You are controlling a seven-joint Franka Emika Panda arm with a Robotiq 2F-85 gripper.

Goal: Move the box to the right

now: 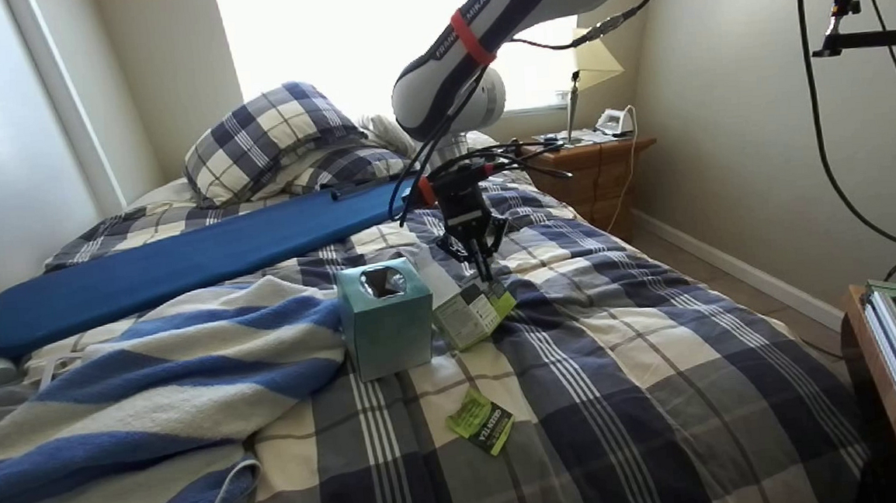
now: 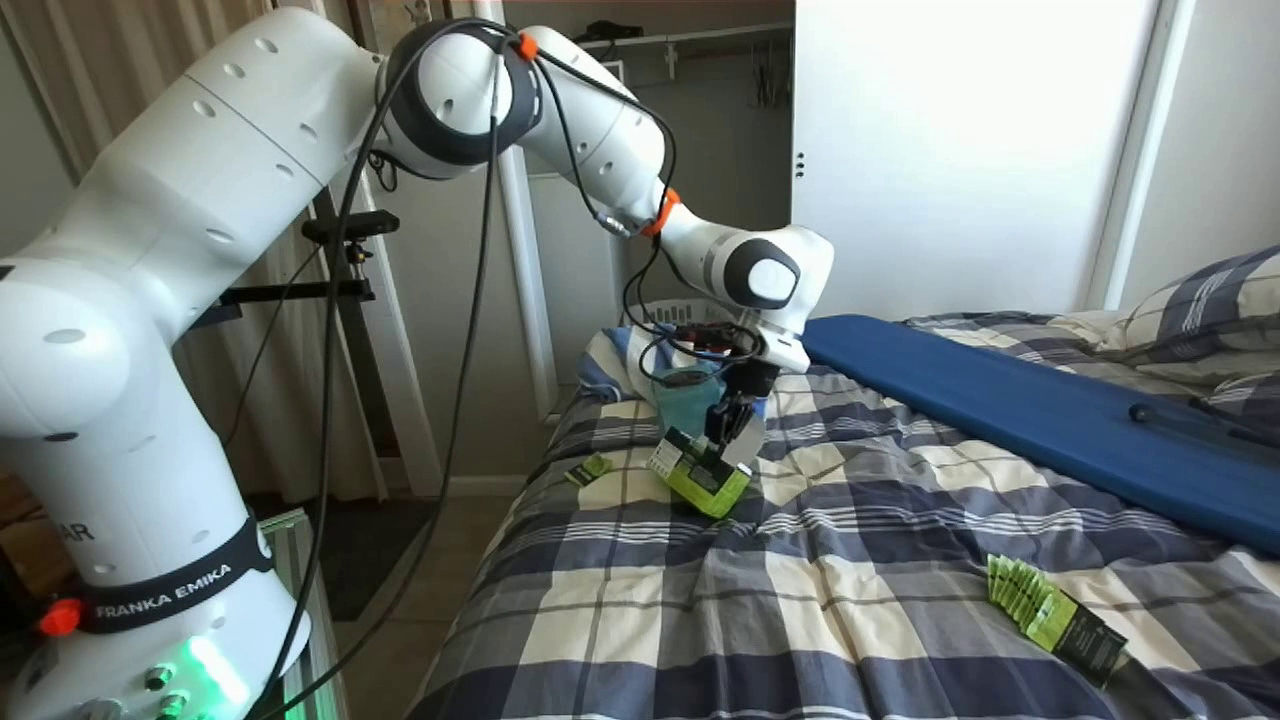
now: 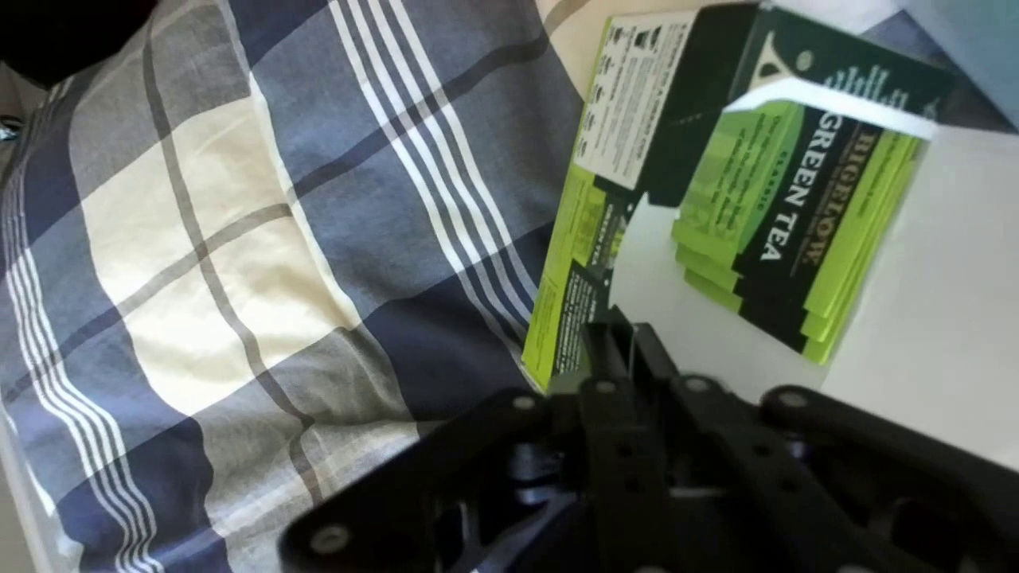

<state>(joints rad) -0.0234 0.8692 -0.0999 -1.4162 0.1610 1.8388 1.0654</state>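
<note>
The box is a green, yellow and white tea carton with its lid open, tilted on the bed. It shows in both exterior views point(image 1: 468, 318) point(image 2: 690, 475). In the wrist view the box point(image 3: 633, 99) is open, with several green tea packets point(image 3: 788, 231) inside. My gripper point(image 1: 485, 274) point(image 2: 716, 445) points down at the box. In the wrist view my gripper's fingertips point(image 3: 625, 338) are close together with a thin edge of the carton wall between them. The lower ends of the fingertips are partly hidden by the carton in the exterior views.
A teal tissue box point(image 1: 389, 333) stands close beside the box. A loose green tea packet point(image 1: 482, 422) lies nearby. A row of tea packets point(image 2: 1055, 620) lies elsewhere on the bed. A striped towel point(image 1: 154, 409) and a blue ironing board point(image 1: 184, 256) also lie on the bed.
</note>
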